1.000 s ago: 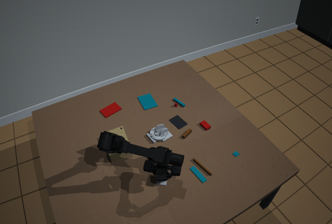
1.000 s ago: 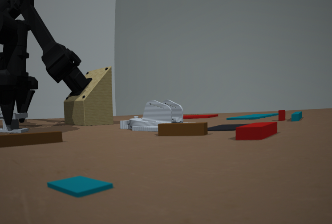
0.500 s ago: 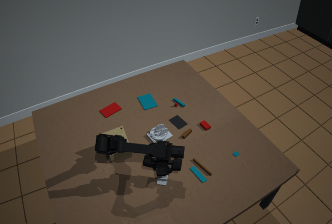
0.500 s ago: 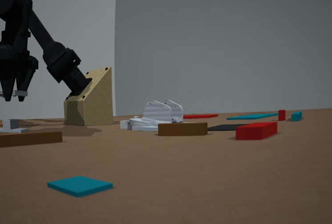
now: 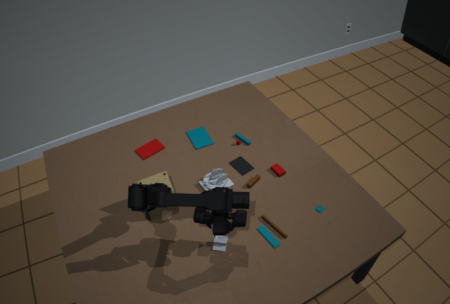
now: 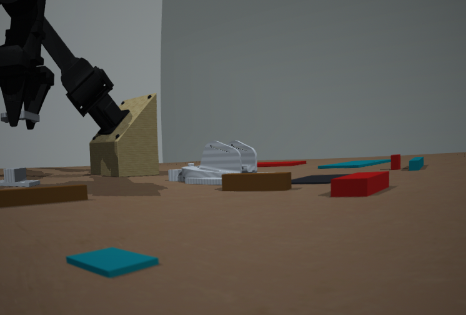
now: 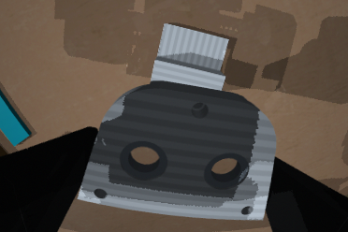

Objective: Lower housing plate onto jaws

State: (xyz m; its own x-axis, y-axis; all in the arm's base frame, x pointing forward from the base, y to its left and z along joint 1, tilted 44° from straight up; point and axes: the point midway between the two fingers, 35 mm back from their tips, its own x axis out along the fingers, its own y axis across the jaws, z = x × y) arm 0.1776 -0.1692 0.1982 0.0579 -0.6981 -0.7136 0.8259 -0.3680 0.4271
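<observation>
My gripper (image 6: 21,120) (image 7: 181,151) is shut on the light grey housing plate (image 6: 29,115) (image 7: 178,128), across its width. The plate is held roughly level, raised well above the table. Its two large holes show in the wrist view. The arm hides it in the top view. A small white stand (image 5: 220,243) (image 6: 15,175) (image 7: 194,47) is on the table below the gripper, with nothing on it. The white base (image 5: 227,184) (image 6: 202,180) with the two upright, finned jaws (image 5: 216,175) (image 6: 221,157) stands apart from the gripper. The jaw stubs are too small to make out.
A brown stick (image 5: 274,225) (image 6: 46,195) and a teal strip (image 5: 268,236) lie near the stand. A brown block (image 5: 253,181) (image 6: 256,181), a dark square (image 5: 241,165) and a red block (image 5: 278,169) (image 6: 357,184) lie by the base. The arm's wooden mount (image 6: 138,147) is at the left.
</observation>
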